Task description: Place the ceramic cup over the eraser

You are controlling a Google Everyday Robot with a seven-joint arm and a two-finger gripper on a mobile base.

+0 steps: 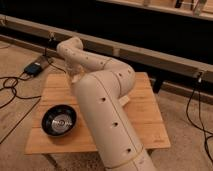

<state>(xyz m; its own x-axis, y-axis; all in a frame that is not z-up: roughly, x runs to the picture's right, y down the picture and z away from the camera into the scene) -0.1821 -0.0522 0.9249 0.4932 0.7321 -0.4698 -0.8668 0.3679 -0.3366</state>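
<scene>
My arm point(107, 115) fills the middle of the view, bent from the lower right up over the wooden table point(145, 120) and covering most of its centre. Black bowl point(58, 121) sits on the table's front left, apart from the arm. My gripper point(74, 78) hangs over the table's far left part, largely hidden behind my wrist; open or closed, can't tell. Ceramic cup and eraser: can't make out either one, so position unknown
</scene>
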